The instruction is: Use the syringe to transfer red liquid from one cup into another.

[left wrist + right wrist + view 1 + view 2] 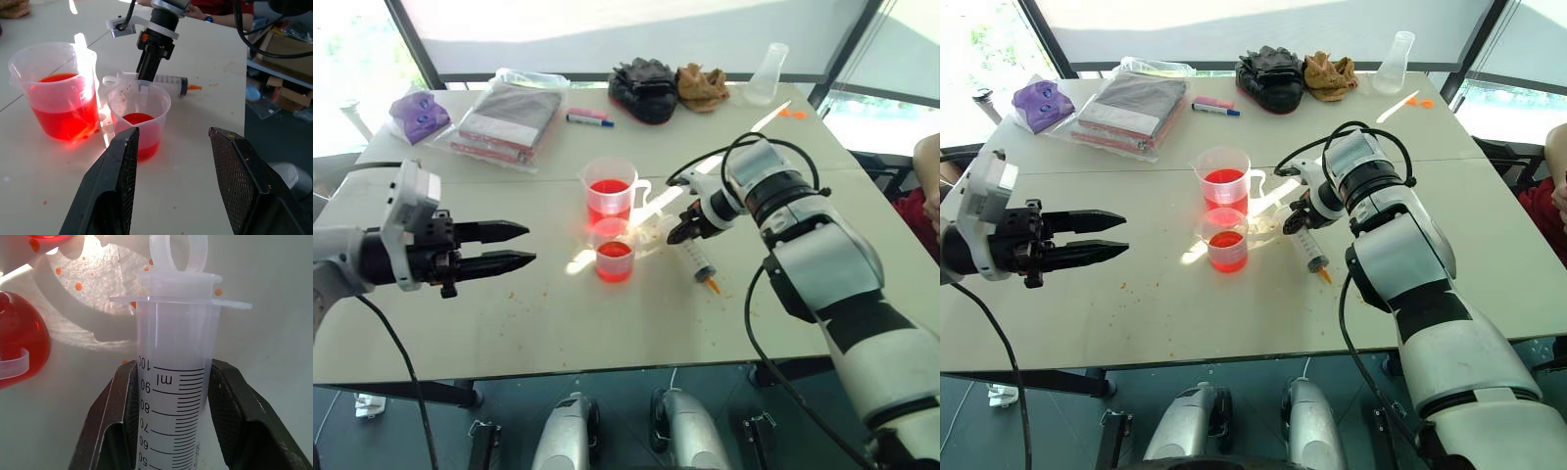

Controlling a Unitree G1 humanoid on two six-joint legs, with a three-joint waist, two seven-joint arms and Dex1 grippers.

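Observation:
The syringe lies flat on the white table, just right of the cups, its orange tip toward the table's front edge. My right gripper comes down on it and is shut on the barrel close to the plunger end. The taller handled cup holds red liquid. In front of it stands the short cup, also with red liquid. My left gripper hovers open left of the cups, holding nothing, its fingers pointing at them.
At the far edge stand a clear conical flask, black gloves, brown gloves, a marker, a bagged packet and a purple bundle. A person's arm is at the right edge.

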